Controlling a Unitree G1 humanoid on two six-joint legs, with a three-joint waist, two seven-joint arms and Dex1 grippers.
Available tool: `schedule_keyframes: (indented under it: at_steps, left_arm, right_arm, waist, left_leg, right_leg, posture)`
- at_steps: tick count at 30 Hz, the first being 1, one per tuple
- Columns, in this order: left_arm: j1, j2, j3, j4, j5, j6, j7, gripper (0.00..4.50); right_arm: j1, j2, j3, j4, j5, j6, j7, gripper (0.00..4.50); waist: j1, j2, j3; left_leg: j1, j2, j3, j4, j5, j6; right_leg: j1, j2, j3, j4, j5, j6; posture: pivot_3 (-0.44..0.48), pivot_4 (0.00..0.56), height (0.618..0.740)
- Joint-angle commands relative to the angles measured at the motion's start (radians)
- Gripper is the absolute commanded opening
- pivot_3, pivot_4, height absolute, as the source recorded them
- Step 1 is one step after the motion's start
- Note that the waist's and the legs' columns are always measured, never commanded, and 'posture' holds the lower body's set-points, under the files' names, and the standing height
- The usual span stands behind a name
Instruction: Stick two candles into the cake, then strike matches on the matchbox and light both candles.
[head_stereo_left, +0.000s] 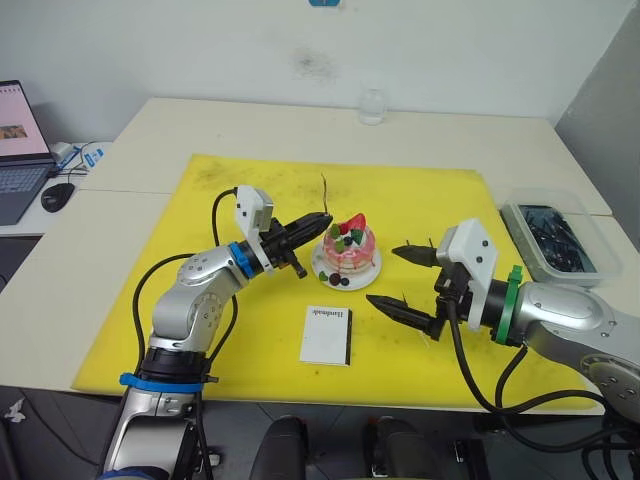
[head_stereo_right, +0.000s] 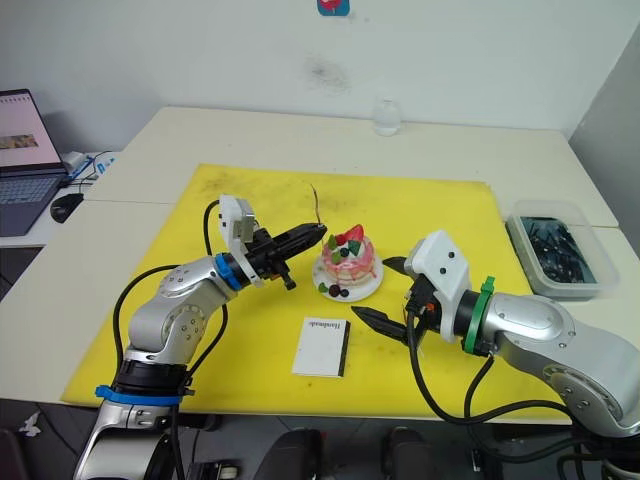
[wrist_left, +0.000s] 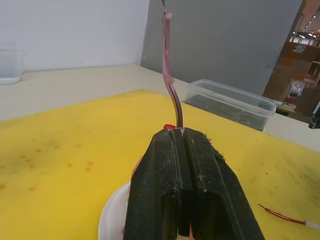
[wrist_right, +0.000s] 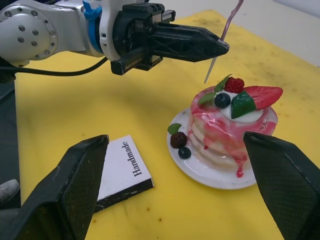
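The cake looks glossy, its pink glaze running wet-looking down smooth layers, and sits on a shiny white glazed plate. The matchbox is matt white card with a black edge. The candle looks lumpy, with a metallic sheen on its lower part. The left gripper has matt black, ribbed plastic fingers; the right gripper has grainy matt black fingers. The yellow mat is dull and stained. The tub is clear plastic
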Motion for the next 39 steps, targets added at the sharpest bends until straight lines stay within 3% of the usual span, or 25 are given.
schedule_keyframes:
  at_steps: [1,13,23,36,39]
  left_arm:
    - [-0.006,-0.019,0.002,-0.002,0.021,-0.036,-0.005,0.00]
    - [0.026,-0.042,-0.014,0.040,0.097,-0.111,-0.023,0.00]
    - [0.079,-0.087,-0.042,0.160,0.216,-0.336,-0.029,0.00]
    - [0.096,-0.109,-0.027,0.084,0.190,-0.292,-0.003,0.00]
    - [0.099,-0.103,-0.009,0.055,0.184,-0.271,0.020,0.82]
  right_arm:
    - [0.009,0.005,-0.023,-0.040,-0.007,0.000,0.008,4.47]
    - [0.031,0.021,-0.035,-0.063,-0.019,0.010,0.002,4.47]
    - [0.033,0.042,-0.027,-0.055,-0.051,0.006,0.003,4.47]
    - [0.075,0.052,-0.035,-0.075,-0.100,-0.004,0.010,4.47]
    - [0.082,0.053,-0.039,-0.079,-0.104,-0.007,0.012,4.50]
  waist:
    - [0.000,0.000,0.000]
    - [0.000,0.000,0.000]
    - [0.000,0.000,0.000]
    - [0.000,0.000,0.000]
    - [0.000,0.000,0.000]
  left_leg:
    - [0.000,0.000,0.000,0.000,0.000,0.000]
    - [0.000,0.000,0.000,0.001,0.000,0.000]
    - [0.002,0.000,0.000,0.001,0.000,0.000]
    - [0.006,0.000,0.000,0.001,0.000,0.000]
    - [0.006,0.000,0.000,0.001,0.000,0.000]
  right_leg:
    - [0.000,0.000,0.000,0.000,0.000,0.000]
    - [0.000,0.000,0.000,0.001,0.000,0.000]
    - [0.001,0.000,0.000,0.002,0.000,0.000]
    - [0.006,0.000,0.001,0.002,0.000,0.000]
    - [0.006,0.000,0.000,0.002,0.000,0.000]
  posture:
    - [0.000,0.150,0.740]
    - [0.000,0.150,0.740]
    - [0.000,0.150,0.740]
    - [0.000,0.150,0.740]
    - [0.000,0.150,0.740]
